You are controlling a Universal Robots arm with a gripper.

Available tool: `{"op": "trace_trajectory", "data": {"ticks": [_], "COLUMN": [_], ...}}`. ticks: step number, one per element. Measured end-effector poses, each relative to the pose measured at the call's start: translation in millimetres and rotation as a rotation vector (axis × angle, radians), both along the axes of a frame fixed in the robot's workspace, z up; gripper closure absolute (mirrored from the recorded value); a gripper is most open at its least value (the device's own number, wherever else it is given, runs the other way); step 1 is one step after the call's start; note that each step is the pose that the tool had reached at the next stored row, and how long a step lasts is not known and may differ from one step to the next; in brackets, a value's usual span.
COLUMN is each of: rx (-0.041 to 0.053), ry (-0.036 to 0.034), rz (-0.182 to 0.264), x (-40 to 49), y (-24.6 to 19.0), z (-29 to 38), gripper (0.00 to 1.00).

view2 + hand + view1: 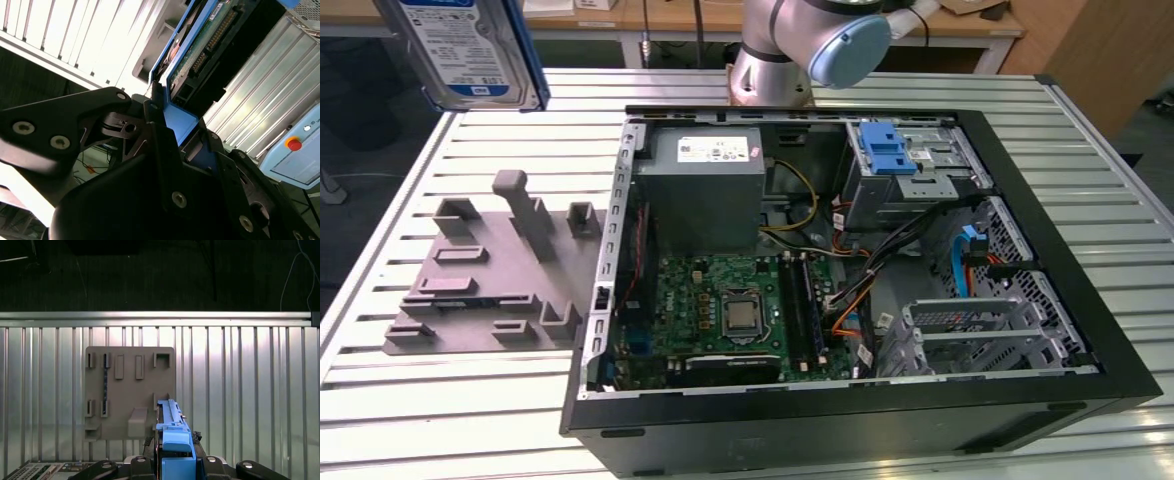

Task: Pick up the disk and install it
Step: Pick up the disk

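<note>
The gripper (173,461) is clamped on the blue-bracketed hard disk (172,427), held on edge between its fingers. Well below it lies the grey slotted holder plate (129,390) on the slatted metal table (250,390). Farther off, beside that plate, stands the open computer case (854,270).

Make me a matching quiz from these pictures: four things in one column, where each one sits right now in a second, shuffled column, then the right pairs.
Things
A. disk
B. grey fixture plate
C. power-supply box
D. motherboard

Places
1. Flat on the slatted table, on the exterior view's left of the computer case
2. Inside the case, at the end nearest the arm
3. Clamped in the gripper, lifted off the table
4. Inside the case, at the end farthest from the arm

Pairs: A-3, B-1, C-2, D-4
</note>
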State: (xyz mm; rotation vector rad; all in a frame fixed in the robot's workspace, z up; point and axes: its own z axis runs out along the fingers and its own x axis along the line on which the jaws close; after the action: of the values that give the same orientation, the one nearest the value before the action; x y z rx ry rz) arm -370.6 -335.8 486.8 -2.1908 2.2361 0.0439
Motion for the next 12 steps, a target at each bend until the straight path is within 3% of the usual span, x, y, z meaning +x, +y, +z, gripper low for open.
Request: {"op": "trace_trajectory", "data": {"ticks": [12], "rx": [0.0000], "ry": [-0.0001], "rz": [0.000], "x": [2.7], "y": [0.0], "z": [0.0], "gripper": [0.63]}}
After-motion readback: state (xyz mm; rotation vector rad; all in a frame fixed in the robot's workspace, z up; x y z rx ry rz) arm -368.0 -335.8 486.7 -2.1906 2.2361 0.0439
